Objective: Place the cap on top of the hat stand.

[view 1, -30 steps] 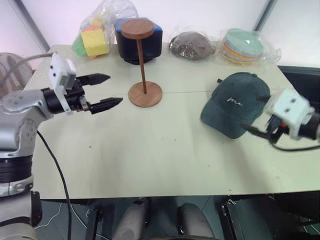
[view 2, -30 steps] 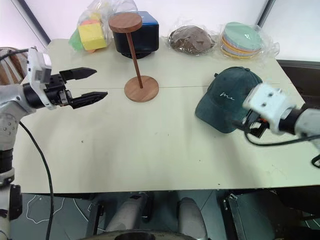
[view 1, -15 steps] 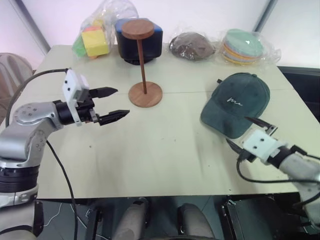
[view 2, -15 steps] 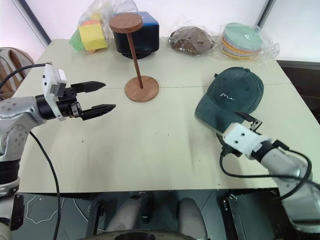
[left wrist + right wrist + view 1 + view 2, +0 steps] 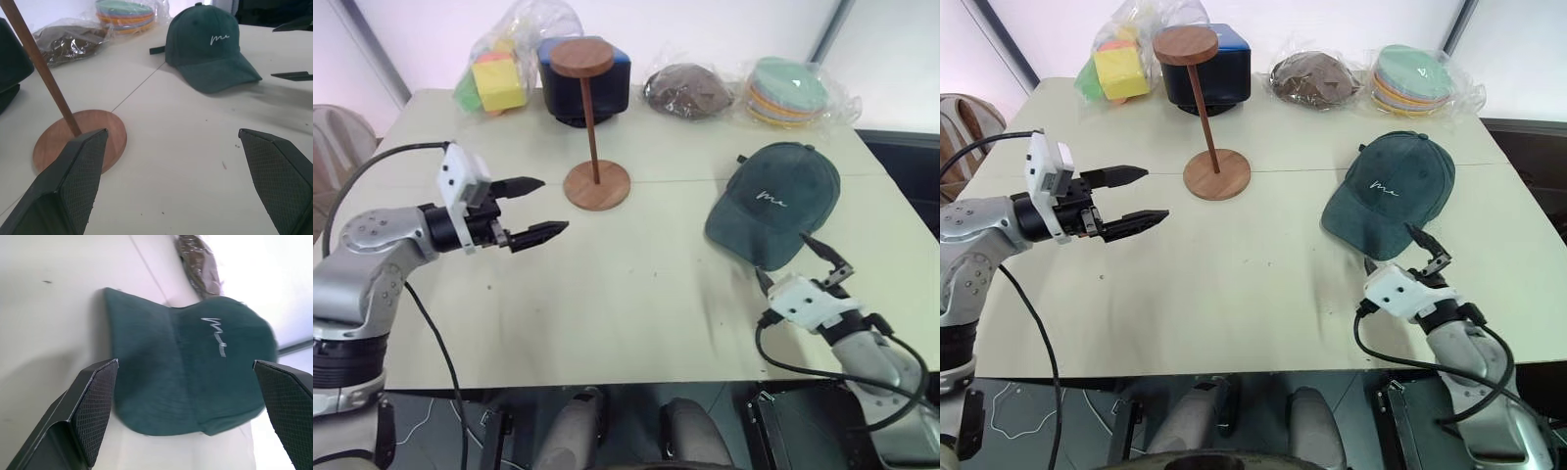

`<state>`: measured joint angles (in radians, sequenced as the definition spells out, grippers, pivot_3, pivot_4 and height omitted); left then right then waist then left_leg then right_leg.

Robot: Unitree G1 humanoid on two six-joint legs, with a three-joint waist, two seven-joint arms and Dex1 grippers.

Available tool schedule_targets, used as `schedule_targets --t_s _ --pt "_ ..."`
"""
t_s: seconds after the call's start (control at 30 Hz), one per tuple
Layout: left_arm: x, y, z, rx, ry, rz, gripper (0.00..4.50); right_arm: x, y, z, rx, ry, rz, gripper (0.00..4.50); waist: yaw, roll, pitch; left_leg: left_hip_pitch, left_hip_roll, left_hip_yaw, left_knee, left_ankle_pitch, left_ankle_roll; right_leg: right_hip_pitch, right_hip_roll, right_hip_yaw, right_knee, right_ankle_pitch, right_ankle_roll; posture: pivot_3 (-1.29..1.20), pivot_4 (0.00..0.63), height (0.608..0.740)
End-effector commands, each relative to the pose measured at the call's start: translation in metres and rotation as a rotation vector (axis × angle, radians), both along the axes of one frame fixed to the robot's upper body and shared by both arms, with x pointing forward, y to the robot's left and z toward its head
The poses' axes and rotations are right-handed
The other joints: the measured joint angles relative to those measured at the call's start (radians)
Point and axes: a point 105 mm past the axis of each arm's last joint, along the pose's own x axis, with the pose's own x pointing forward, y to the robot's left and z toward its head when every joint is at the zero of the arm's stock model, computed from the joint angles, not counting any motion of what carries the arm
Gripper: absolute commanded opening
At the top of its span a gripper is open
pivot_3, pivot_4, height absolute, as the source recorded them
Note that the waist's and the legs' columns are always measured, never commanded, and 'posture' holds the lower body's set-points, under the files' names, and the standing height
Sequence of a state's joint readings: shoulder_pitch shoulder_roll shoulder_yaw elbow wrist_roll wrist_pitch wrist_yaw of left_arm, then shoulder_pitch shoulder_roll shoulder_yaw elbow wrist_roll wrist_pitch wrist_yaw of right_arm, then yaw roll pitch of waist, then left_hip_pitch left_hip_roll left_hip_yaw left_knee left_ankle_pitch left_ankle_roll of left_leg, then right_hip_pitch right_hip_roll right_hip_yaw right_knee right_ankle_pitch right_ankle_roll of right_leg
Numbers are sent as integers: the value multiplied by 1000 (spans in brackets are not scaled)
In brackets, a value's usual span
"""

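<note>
Now the right gripper lines up on the cap's brim

Resting on the desk (image 5: pixel 607 294), well apart from the hat stand (image 5: pixel 595 127), the cap (image 5: pixel 773 201) points its brim at the right gripper (image 5: pixel 800 262), which sits spread wide just short of it, the nearer arm by far. Beside the hat stand's base, the left gripper (image 5: pixel 536 208) hovers, spread and empty.

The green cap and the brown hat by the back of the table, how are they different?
The cap is dark green, with white writing on its front; the brown hat is speckled brown. The cap lies bare on the table; the brown hat is wrapped in clear plastic. The cap sits close to the open right gripper; the brown hat sits at the far edge. Both rest on the table.
</note>
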<state>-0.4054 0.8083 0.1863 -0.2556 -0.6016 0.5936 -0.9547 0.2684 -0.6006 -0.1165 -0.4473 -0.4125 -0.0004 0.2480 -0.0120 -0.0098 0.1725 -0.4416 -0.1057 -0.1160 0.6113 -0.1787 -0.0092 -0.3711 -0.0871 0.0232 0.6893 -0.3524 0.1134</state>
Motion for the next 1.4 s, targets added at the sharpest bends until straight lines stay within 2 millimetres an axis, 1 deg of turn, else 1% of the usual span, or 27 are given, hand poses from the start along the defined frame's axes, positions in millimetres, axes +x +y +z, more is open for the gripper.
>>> schedule_targets --t_s 0.03,0.17,0.37,0.47,0.63,0.73,1.07,1.4 --pt "-6 5 16 7 -61 15 4500 1 7 -2 4 -23 17 4478 1 0 0 0 0 0 0 0 0 0 0 0 0 0 0 0 150 740" --pt "-8 7 18 12 -66 28 4500 3 9 -11 6 -9 22 4478 1 0 0 0 0 0 0 0 0 0 0 0 0 0 0 0 150 740" --pt "-10 9 20 18 -71 40 4500 9 3 -23 -44 -4 -16 4478 0 0 0 0 0 0 0 0 0 0 0 0 0 0 0 0 150 740" --pt "-12 9 21 21 -71 46 4500 11 0 -25 -59 -18 -46 4478 1 0 0 1 0 0 0 0 0 0 0 0 1 0 0 0 150 740" --pt "-15 11 22 25 -71 58 4500 14 2 -29 -82 -26 -56 4478 0 -1 -1 2 0 0 0 0 0 0 0 0 1 0 0 0 150 740" --pt "-17 13 23 32 -72 70 4500 16 -4 -32 -122 -34 -91 4478 0 -1 -1 4 0 0 0 -2 3 0 0 0 1 0 0 0 150 740" --pt "-21 15 24 40 -72 90 4500 19 -18 -42 -199 -46 -165 4478 4 -5 -3 5 0 0 0 -2 3 2 0 0 1 0 0 0 150 740" --pt "-22 16 26 47 -79 98 4500 26 -30 -42 -232 -57 -272 4478 5 -5 -4 8 0 0 -1 -2 3 5 0 0 0 0 0 0 150 740"
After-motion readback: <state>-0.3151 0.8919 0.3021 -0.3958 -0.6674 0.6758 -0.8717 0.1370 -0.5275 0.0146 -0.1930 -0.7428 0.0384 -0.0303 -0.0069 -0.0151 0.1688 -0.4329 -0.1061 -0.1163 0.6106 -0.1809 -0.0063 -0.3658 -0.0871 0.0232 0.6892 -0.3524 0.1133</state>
